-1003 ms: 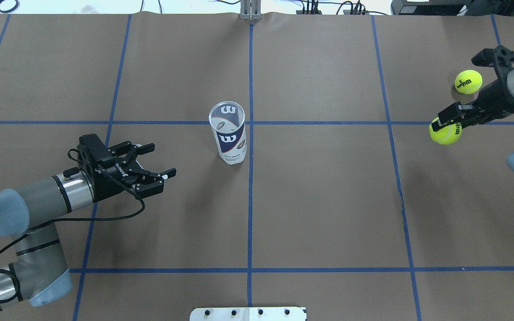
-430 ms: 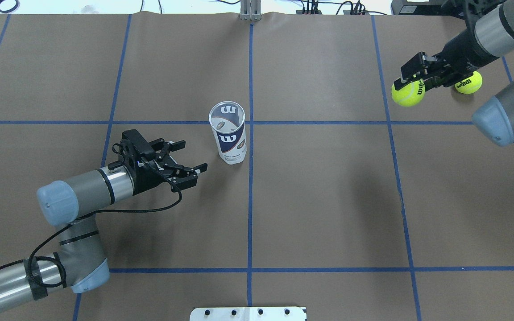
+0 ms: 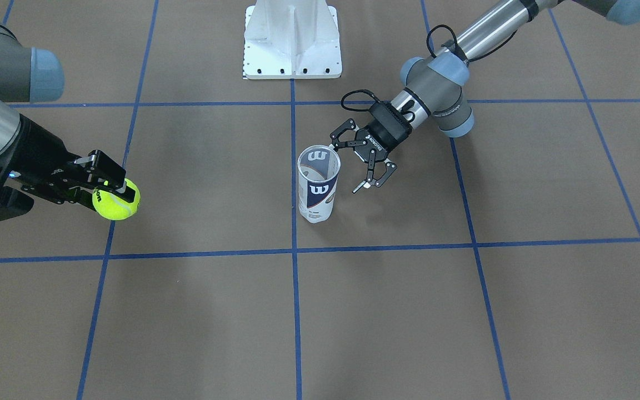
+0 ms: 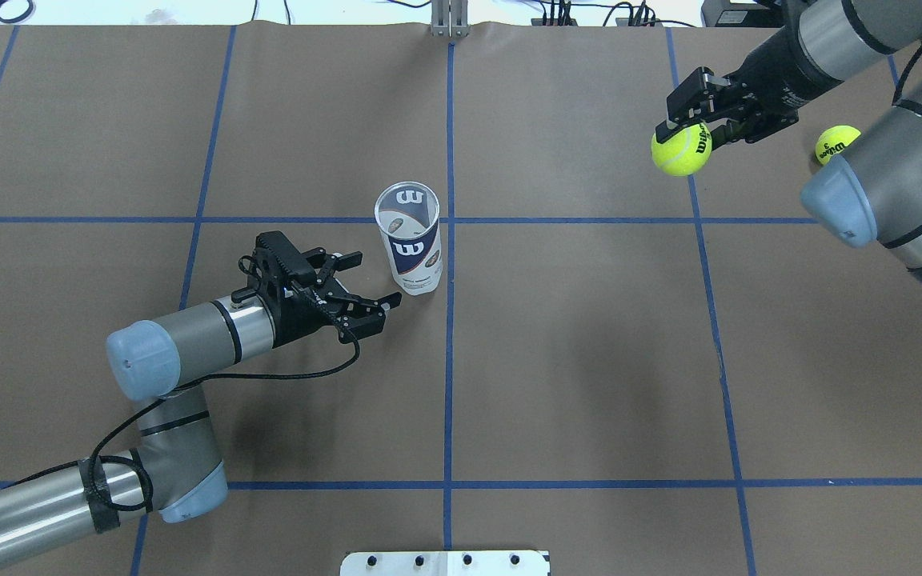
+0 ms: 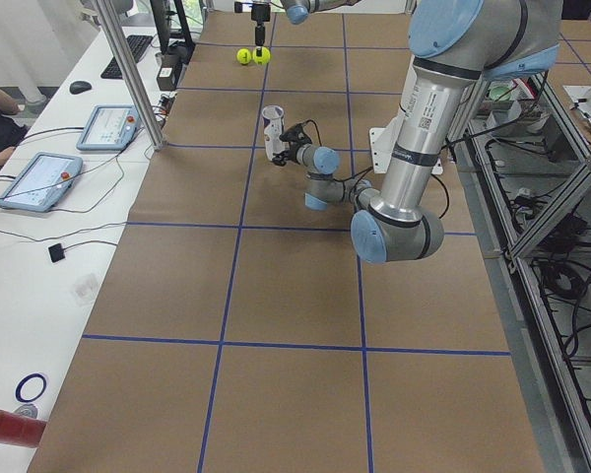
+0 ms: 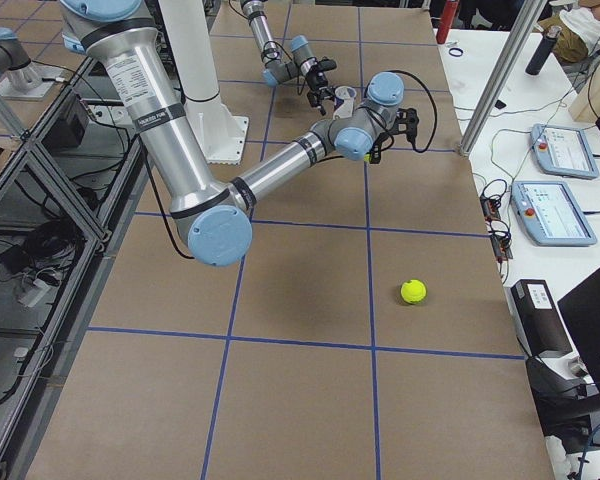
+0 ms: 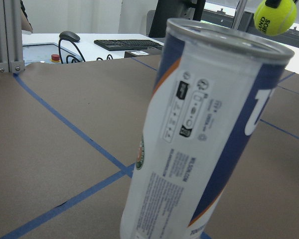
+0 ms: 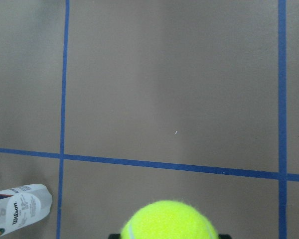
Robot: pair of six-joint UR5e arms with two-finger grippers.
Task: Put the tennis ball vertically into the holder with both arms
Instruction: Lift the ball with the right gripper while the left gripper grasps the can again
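Note:
The holder is a clear tube with a navy-and-white label. It stands upright and open-topped near the table's middle, and no ball shows inside it. My left gripper is open and empty, close beside the tube on its left. The tube fills the left wrist view. My right gripper is shut on a yellow tennis ball and holds it above the table at the far right. That ball also shows in the front view and the right wrist view.
A second tennis ball lies on the table at the far right, partly behind my right arm. The white robot base stands at the table's near edge. Blue tape lines cross the brown table.
My left gripper has moved right, up to the tube, and stays open. My right gripper has carried the ball away from the right edge, farther back and to the left.

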